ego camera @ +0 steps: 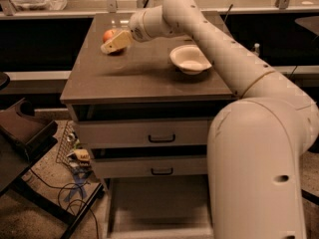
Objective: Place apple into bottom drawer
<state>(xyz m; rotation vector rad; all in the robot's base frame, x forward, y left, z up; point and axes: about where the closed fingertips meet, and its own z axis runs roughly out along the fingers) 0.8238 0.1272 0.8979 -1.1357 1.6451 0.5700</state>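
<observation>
The apple [109, 35], small and red-orange, sits on the far left of the cabinet top [144, 68]. My gripper [114, 44] reaches across from the right and is right at the apple, its tan finger in front of it and covering its lower right side. The bottom drawer [154, 203] is pulled open at the foot of the cabinet, a shallow grey tray with a plain interior, partly hidden on the right by my arm.
A white bowl [189, 59] stands on the cabinet top to the right of the apple. Two upper drawers with black handles [162, 138] are shut. A dark chair [25, 133] and cables [75, 183] lie left of the cabinet. A counter ledge [164, 6] runs behind.
</observation>
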